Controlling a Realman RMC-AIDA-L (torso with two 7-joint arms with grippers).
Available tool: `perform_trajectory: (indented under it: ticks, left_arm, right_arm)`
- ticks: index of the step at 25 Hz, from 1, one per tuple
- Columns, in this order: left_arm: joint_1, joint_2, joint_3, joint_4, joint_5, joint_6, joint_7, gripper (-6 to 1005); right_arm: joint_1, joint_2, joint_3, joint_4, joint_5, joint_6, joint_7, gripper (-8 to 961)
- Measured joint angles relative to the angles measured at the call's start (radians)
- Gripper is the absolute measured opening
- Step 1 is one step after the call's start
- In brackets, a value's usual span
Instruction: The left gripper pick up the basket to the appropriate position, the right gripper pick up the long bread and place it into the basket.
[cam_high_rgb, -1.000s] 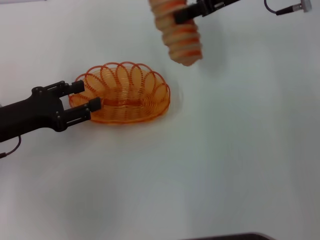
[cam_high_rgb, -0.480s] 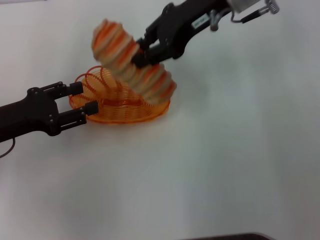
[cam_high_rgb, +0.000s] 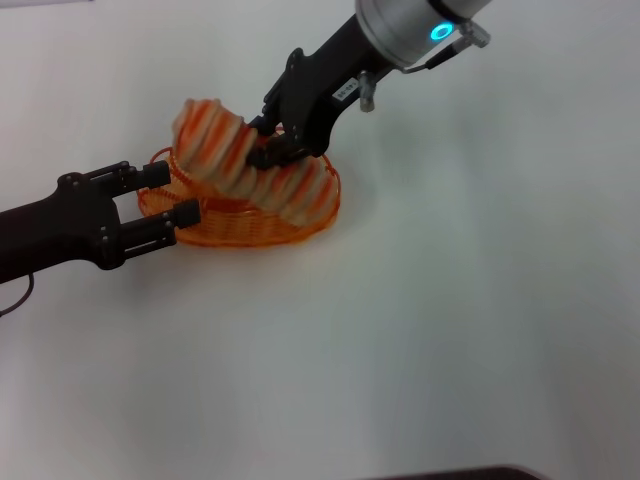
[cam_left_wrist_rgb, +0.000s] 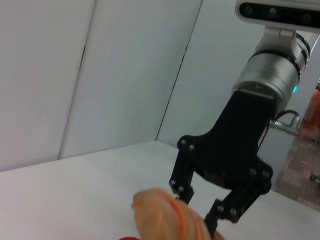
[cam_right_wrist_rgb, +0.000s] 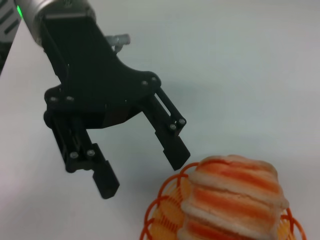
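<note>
The orange wire basket (cam_high_rgb: 232, 232) sits on the white table left of centre. The long bread (cam_high_rgb: 245, 165), tan with orange stripes, lies tilted across the basket, its left end raised above the rim. My right gripper (cam_high_rgb: 270, 142) reaches in from the upper right and is shut on the bread's middle. My left gripper (cam_high_rgb: 168, 194) is open, its two fingers on either side of the basket's left end. The right wrist view shows the open left gripper (cam_right_wrist_rgb: 142, 169), the bread (cam_right_wrist_rgb: 235, 197) and the basket rim (cam_right_wrist_rgb: 159, 201). The left wrist view shows the right gripper (cam_left_wrist_rgb: 200, 212) on the bread (cam_left_wrist_rgb: 167, 215).
The white table (cam_high_rgb: 450, 320) stretches in front of and to the right of the basket. The right arm's silver wrist with a lit ring (cam_high_rgb: 415, 25) hangs over the far side. A dark edge (cam_high_rgb: 450, 473) shows at the near rim.
My right gripper has carried the bread from the far side, left and down, onto the basket. The left arm and the basket have barely moved.
</note>
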Motion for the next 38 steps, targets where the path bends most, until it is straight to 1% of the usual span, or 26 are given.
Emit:
perform_trajectory:
  ticks: [3, 6, 10, 14, 16, 18, 19, 20, 21, 22, 24, 27, 29, 30, 32, 35, 37, 38]
  left_arm:
    - [-0.002, 0.001, 0.000, -0.001, 0.000, 0.000, -0.007, 691]
    - [-0.002, 0.001, 0.000, -0.001, 0.000, -0.001, -0.010, 691]
    - [-0.004, 0.001, 0.001, -0.007, 0.000, -0.009, -0.012, 691]
    - [-0.008, -0.002, -0.004, -0.014, 0.000, -0.033, -0.020, 691]
    - [-0.008, -0.003, -0.010, -0.015, -0.004, -0.043, -0.023, 691]
    - [-0.007, -0.004, -0.019, -0.019, -0.011, -0.049, -0.026, 691]
    - [-0.007, -0.003, -0.025, -0.020, -0.012, -0.050, -0.030, 691]
    - [-0.006, -0.001, -0.032, -0.022, -0.013, -0.053, -0.034, 691]
    - [-0.005, -0.001, -0.040, -0.022, -0.013, -0.056, -0.039, 691]
    - [-0.004, 0.000, -0.048, -0.023, -0.013, -0.062, -0.042, 691]
    - [0.000, 0.000, -0.069, -0.023, -0.014, -0.077, -0.047, 691]
    - [0.006, -0.001, -0.085, -0.023, -0.016, -0.091, -0.048, 691]
    - [0.007, -0.003, -0.088, -0.023, -0.016, -0.105, -0.048, 691]
    - [0.007, -0.005, -0.088, -0.023, -0.017, -0.118, -0.048, 691]
    - [0.007, -0.009, -0.089, -0.024, -0.019, -0.138, -0.045, 691]
    - [0.007, -0.016, -0.089, -0.034, -0.021, -0.163, -0.029, 691]
    - [0.007, -0.021, -0.089, -0.037, -0.021, -0.171, -0.014, 691]
    - [0.007, -0.022, -0.089, -0.038, -0.021, -0.173, -0.010, 691]
  right_arm:
    - [0.022, 0.004, -0.041, 0.027, 0.000, 0.035, 0.004, 327]
    - [0.034, 0.007, -0.068, 0.042, 0.000, 0.060, 0.018, 374]
    - [0.033, 0.009, -0.077, 0.042, 0.002, 0.077, 0.016, 436]
    - [0.017, 0.010, -0.070, 0.036, 0.024, 0.087, 0.011, 498]
    - [-0.013, 0.008, -0.066, 0.013, 0.067, 0.078, 0.009, 594]
    - [-0.068, 0.005, -0.064, -0.031, 0.131, 0.060, 0.008, 691]
    - [-0.113, 0.004, -0.062, -0.066, 0.175, 0.049, 0.007, 739]
    - [-0.205, 0.004, -0.054, -0.130, 0.262, 0.032, 0.004, 803]
    - [-0.205, 0.004, -0.054, -0.130, 0.262, 0.032, 0.004, 867]
    - [-0.266, 0.004, -0.047, -0.166, 0.322, 0.018, -0.004, 931]
    - [-0.387, 0.004, -0.031, -0.204, 0.471, -0.013, -0.047, 938]
    - [-0.586, 0.004, -0.015, -0.200, 0.695, -0.052, -0.191, 948]
    - [-0.674, 0.008, -0.014, -0.168, 0.779, -0.056, -0.285, 952]
    - [-0.707, 0.010, -0.015, -0.130, 0.815, -0.056, -0.341, 951]
    - [-0.753, 0.010, -0.012, -0.008, 0.881, -0.049, -0.466, 950]
    - [-0.770, 0.009, 0.007, 0.159, 0.930, -0.041, -0.654, 950]
    - [-0.772, 0.009, 0.026, 0.260, 0.941, -0.043, -0.820, 950]
    - [-0.772, 0.011, 0.031, 0.289, 0.943, -0.046, -0.879, 950]
